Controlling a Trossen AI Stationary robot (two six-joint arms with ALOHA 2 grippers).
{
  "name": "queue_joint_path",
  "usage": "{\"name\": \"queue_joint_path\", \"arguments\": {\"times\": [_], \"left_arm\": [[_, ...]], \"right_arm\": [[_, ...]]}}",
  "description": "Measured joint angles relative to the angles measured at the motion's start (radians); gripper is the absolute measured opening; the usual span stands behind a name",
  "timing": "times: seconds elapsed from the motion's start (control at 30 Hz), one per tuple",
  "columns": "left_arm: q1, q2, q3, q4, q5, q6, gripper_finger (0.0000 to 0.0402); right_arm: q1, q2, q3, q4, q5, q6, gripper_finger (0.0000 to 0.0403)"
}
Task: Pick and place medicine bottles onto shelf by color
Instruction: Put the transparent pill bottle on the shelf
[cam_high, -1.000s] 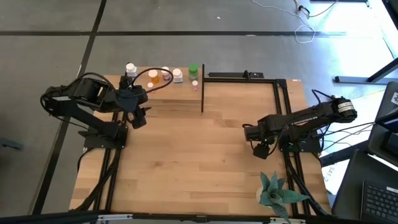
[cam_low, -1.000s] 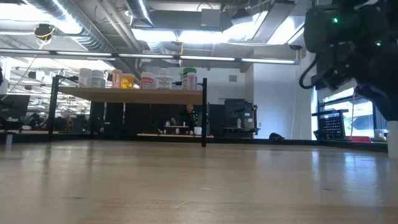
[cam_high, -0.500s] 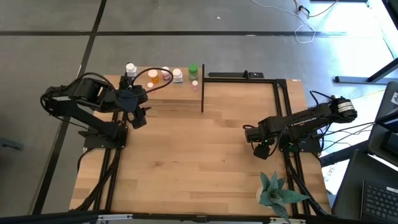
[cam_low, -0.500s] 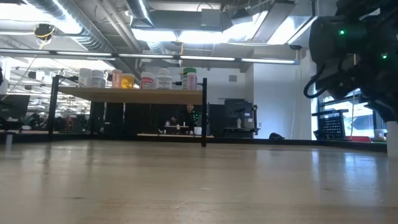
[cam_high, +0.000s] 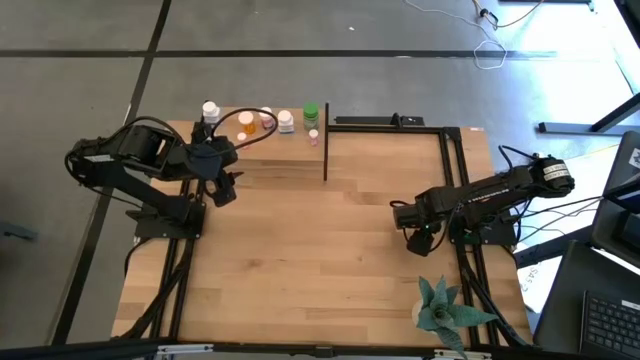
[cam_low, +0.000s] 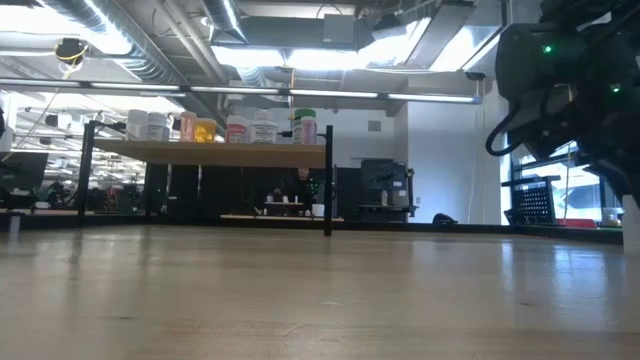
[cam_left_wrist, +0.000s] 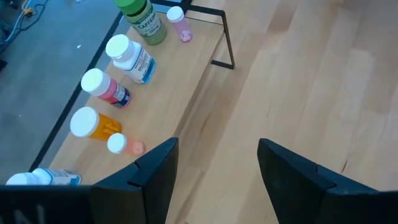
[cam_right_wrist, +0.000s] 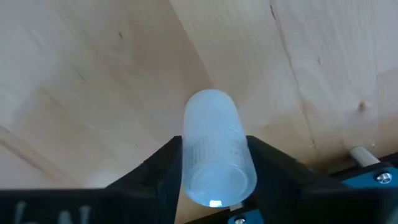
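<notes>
Right end effector has its fingers clamped on a pale clear bottle, sitting low over the counter near its right edge; left end effector hangs with fingers apart and nothing between them, just beside the shelf at the far left corner; up there stand the green, pink, white, red and orange bottles in a row.
</notes>
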Motion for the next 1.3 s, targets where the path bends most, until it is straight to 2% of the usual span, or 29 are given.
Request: {"name": "queue_joint_path", "arguments": {"times": [0.13, 0.33, 0.53, 0.73, 0.9, 1.07, 1.2, 1.3], "left_arm": [[-0.002, 0.0, 0.0, 0.0, 0.0, -0.02, 0.0214], [-0.024, 0.0, 0.0, -0.001, 0.0, -0.026, 0.0214], [-0.066, 0.0, 0.0, -0.001, 0.0, -0.056, 0.0214], [-0.121, 0.0, 0.0, -0.001, -0.001, -0.111, 0.0214], [-0.154, 0.0, 0.0, -0.001, -0.007, -0.15, 0.0214], [-0.182, 0.0, 0.0, -0.001, -0.021, -0.183, 0.0214], [-0.201, 0.0, 0.0, -0.001, -0.081, -0.206, 0.0214], [-0.204, 0.0, 0.0, -0.001, -0.09, -0.186, 0.0214]], "right_arm": [[0.0, -0.001, 0.003, 0.019, -0.014, 0.044, 0.0146], [0.0, 0.0, 0.071, 0.034, -0.026, 0.1, 0.0153], [0.0, 0.0, 0.227, 0.033, -0.016, 0.149, 0.0155], [0.0, 0.006, 0.416, 0.032, 0.087, 0.164, 0.0155], [0.0, 0.066, 0.597, 0.037, 0.201, 0.097, 0.0156], [0.0, 0.174, 0.794, 0.04, 0.299, -0.051, 0.0156], [-0.004, 0.266, 0.947, 0.041, 0.376, -0.184, 0.0156], [-0.023, 0.338, 1.068, 0.04, 0.4, -0.263, 0.0156]]}}
